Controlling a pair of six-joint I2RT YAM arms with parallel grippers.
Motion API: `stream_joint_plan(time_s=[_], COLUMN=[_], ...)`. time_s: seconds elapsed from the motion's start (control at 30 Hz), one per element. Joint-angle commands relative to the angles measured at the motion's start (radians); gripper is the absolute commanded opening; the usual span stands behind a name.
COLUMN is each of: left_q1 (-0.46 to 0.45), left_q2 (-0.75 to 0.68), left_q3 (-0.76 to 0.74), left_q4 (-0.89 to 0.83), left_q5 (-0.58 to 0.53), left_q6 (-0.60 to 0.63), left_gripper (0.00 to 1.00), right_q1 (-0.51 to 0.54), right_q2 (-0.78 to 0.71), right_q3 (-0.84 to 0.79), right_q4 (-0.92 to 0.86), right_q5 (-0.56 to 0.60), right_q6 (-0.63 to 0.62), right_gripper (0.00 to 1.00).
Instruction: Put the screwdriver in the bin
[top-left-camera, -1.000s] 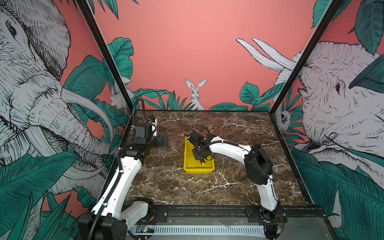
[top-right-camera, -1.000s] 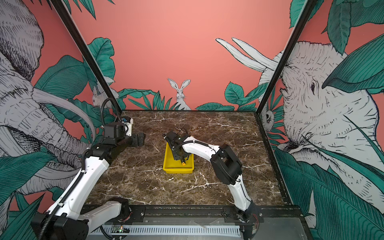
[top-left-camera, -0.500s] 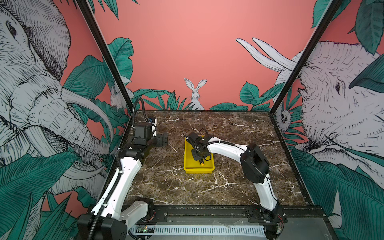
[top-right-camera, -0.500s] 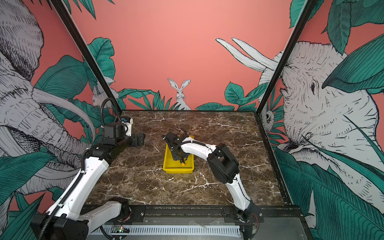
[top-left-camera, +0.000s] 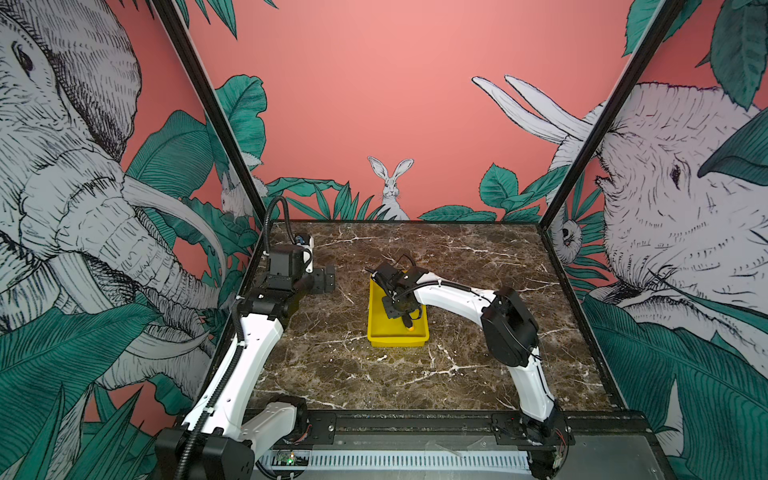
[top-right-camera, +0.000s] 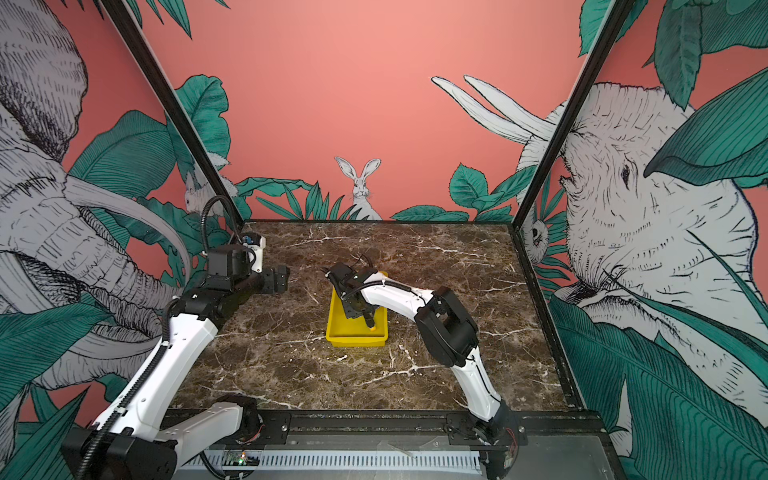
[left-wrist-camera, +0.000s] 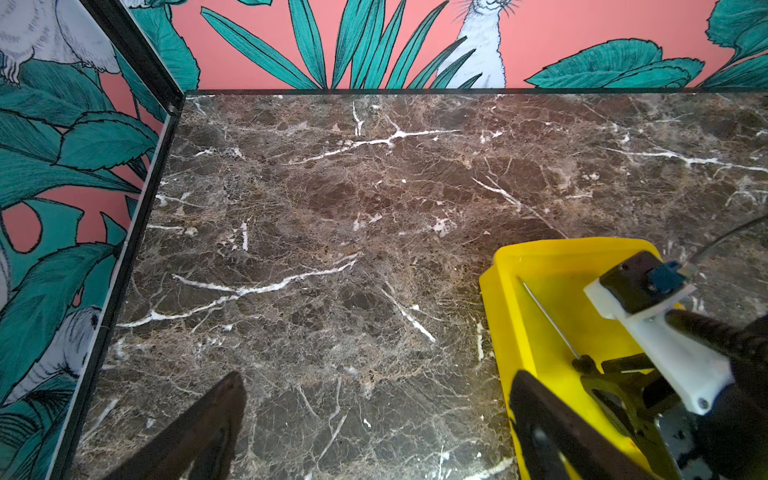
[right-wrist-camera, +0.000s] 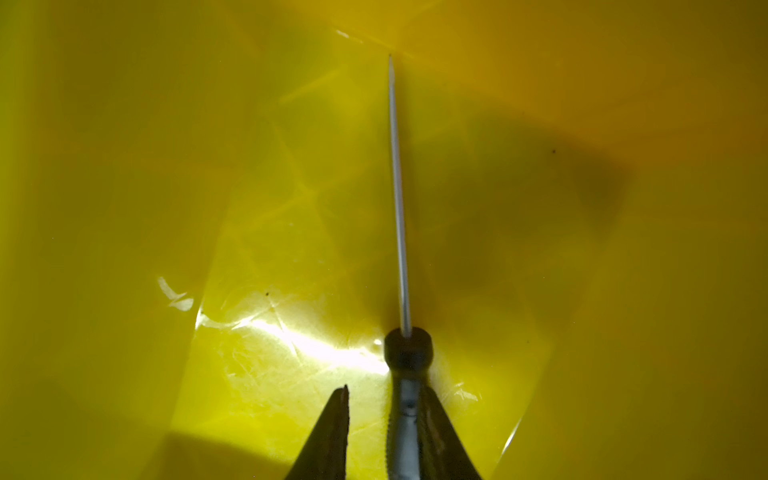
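One screwdriver (right-wrist-camera: 399, 208), one yellow bin (top-left-camera: 397, 341) and one marble tabletop (top-left-camera: 353, 374) appear with two grippers in all, one left gripper (top-left-camera: 325, 281) and one right gripper (right-wrist-camera: 386, 390), plus one painted elephant (top-left-camera: 62, 199) (top-left-camera: 665, 199).

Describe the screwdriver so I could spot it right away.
Find the brown marble table, then the yellow bin at its middle. Inside, at the right gripper fingertips, is the screwdriver: the only tool in it, with a thin grey shaft, black handle and orange end cap.
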Motion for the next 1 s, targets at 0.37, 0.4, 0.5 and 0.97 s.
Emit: stream_joint_plan(time_s=[0.37,0.4,0.5,0.97], left_q1=[0.005,0.005,0.005,0.005], left_q2=[-0.033,-0.035,-0.037,-0.096], left_q3=[-0.016,-0.016,-0.017,-0.077], left_q4=[-0.037,-0.037,-0.040,0.028], left_q5=[-0.030,-0.026,-0.027,-0.084], left_q6=[0.020,0.021,0.023,0.038], left_gripper=[1.00,1.00,1.00,1.00], right_q1=[-0.091,-0.109,-0.165,-0.417], right_q2=[-0.316,-0.346,-0.443,-0.760], right_q3=[0.084,0.078,0.047,-0.165], right_q4=[-0.102,-0.106,-0.110,-0.121], right_q5=[0.068,0.065,0.081,0.153], right_q6=[-0.090,-0.096,-0.125,-0.206], right_gripper=[0.34,0.36,0.45,0.99])
